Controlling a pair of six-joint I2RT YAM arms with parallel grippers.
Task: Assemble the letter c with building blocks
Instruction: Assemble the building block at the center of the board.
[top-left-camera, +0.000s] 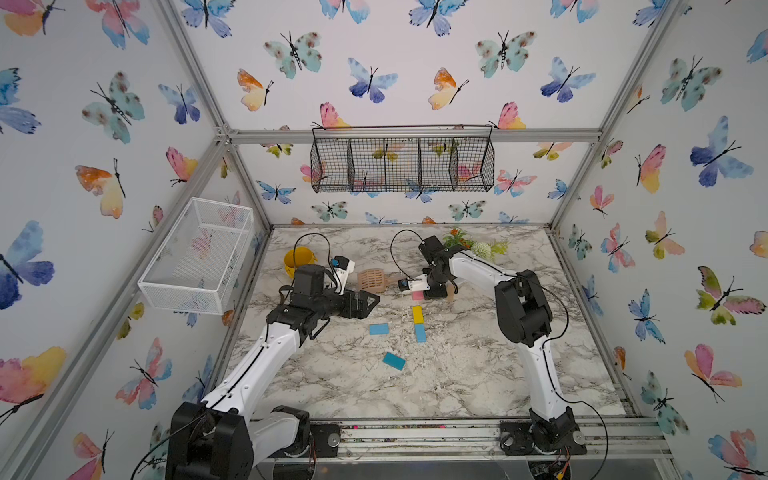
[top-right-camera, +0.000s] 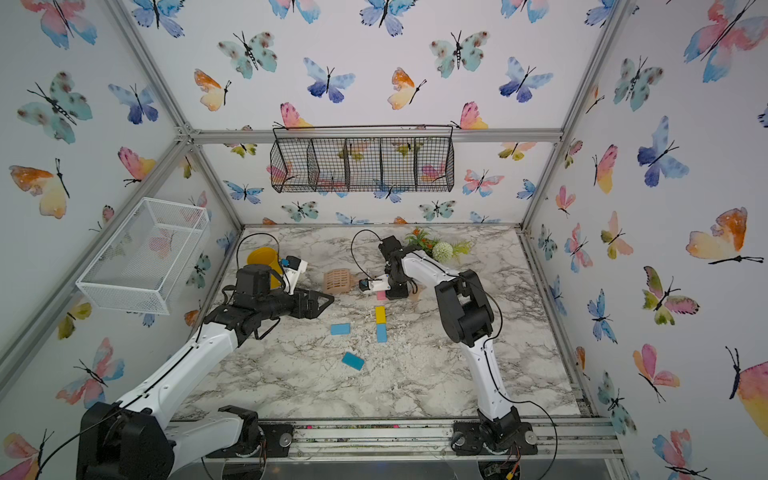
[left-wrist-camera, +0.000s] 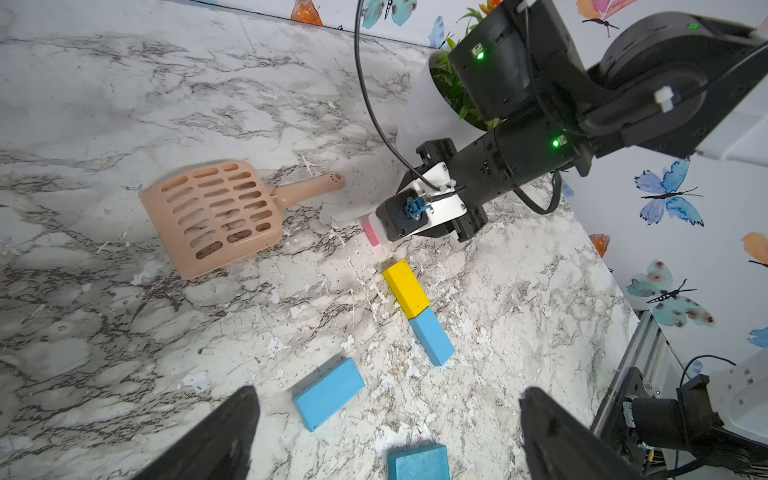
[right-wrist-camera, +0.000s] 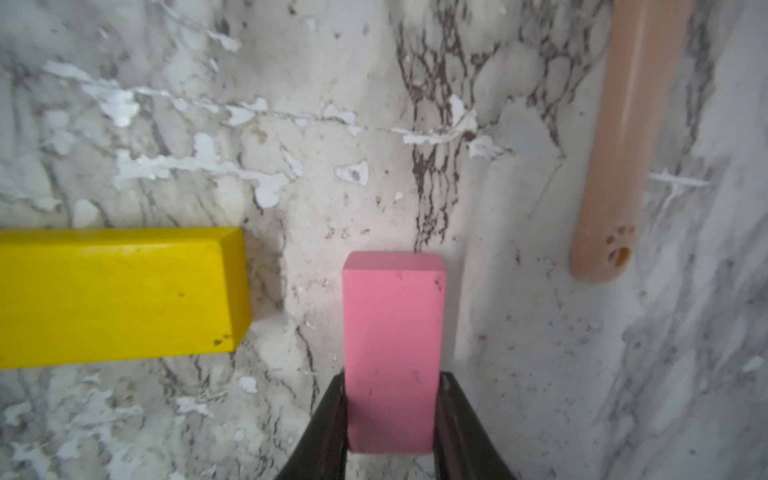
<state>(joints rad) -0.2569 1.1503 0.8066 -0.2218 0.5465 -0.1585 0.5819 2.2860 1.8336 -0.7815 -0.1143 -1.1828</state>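
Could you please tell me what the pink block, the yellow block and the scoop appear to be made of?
Pink block: probably painted wood, matte, with small scuffs. Yellow block: likely the same, glossier paint chipped dark at a corner. Scoop: moulded plastic, smooth peach, with uniform slots and a paw print.

Illumination was bright, even and diffuse. Shadows on the counter (top-left-camera: 457, 374) were soft and faint. Both top views showed barrel distortion at the edges. Close to the right pincer (right-wrist-camera: 392, 415), focus was soft.

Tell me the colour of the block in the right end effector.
Pink. The block shows best in the right wrist view.
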